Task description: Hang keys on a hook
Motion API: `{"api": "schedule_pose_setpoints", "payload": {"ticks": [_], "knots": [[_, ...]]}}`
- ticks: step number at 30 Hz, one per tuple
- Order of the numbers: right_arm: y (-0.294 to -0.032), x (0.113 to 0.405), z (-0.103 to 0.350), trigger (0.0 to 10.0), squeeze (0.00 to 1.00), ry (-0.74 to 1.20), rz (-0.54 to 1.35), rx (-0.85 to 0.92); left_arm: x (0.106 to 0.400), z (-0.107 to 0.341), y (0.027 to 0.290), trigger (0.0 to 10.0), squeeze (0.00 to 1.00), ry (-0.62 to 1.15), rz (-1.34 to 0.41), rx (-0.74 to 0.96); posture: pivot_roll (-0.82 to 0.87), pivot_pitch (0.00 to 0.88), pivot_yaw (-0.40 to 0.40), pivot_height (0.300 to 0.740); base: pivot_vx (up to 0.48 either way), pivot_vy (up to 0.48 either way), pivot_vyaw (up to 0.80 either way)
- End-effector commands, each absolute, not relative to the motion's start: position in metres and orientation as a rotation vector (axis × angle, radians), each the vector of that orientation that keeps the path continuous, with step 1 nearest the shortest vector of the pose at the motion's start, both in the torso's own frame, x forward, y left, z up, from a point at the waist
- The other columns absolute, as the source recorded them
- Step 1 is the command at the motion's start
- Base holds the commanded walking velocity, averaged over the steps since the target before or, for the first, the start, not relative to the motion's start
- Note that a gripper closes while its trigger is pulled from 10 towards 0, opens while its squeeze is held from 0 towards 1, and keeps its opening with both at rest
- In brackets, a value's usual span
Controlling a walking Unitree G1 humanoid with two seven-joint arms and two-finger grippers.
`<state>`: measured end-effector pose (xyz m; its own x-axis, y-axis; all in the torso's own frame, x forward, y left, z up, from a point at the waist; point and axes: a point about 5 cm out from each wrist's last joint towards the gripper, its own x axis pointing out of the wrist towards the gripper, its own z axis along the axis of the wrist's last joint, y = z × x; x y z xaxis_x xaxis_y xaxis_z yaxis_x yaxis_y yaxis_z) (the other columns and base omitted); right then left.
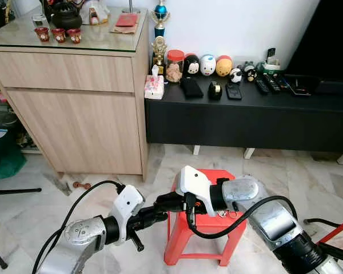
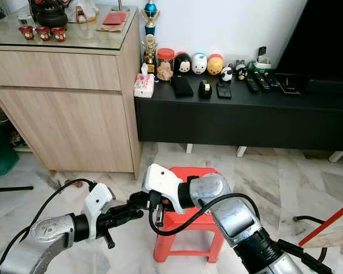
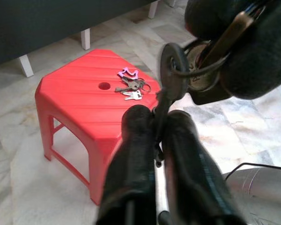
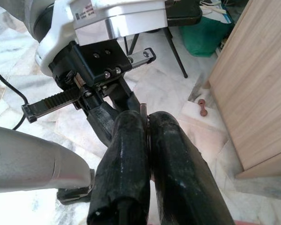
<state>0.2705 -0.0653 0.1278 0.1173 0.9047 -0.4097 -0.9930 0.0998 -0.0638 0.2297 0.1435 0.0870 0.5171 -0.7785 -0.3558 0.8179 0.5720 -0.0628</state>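
Here, head views: both arms meet low over the near-left corner of the red plastic stool (image 1: 203,220), left gripper (image 1: 160,210) and right gripper (image 1: 170,202) tip to tip; a loose bunch of keys (image 1: 227,214) lies on the stool top just beside the right forearm. Left wrist view: left fingers (image 3: 131,154) clenched on a key with a ring through its head, whose far end sits at the right gripper's tips; the keys with a purple tag (image 3: 130,86) rest on the stool next to its centre hole, untouched. Right wrist view: right fingers (image 4: 131,154) pressed together on a thin metal edge (image 4: 144,110), left gripper mount directly beyond. Judgement: a hand-to-hand pass or re-grip of the key on its ring is in hand; hanging not begun. Next move calls for one gripper freed to lift the keys
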Motion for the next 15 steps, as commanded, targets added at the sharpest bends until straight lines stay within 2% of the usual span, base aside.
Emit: {"api": "schedule_pose_setpoints", "payload": {"ticks": [1, 15], "knots": [[-0.065, 0.273, 0.132, 10.0, 0.0, 0.279, 1.438, -0.384, 0.226, 0.086, 0.142, 0.0, 0.0, 0.385, -0.986, 0.13, 0.06, 0.0, -0.089, 0.74, 0.0, 0.0, 0.0], [-0.072, 0.271, 0.121, 10.0, 0.0, 0.338, 1.457, -0.458, 0.218, 0.086, 0.144, 0.0, 0.0, 0.442, -1.06, 0.183, 0.06, 0.0, -0.091, 0.74, 0.0, 0.0, 0.0]]}}
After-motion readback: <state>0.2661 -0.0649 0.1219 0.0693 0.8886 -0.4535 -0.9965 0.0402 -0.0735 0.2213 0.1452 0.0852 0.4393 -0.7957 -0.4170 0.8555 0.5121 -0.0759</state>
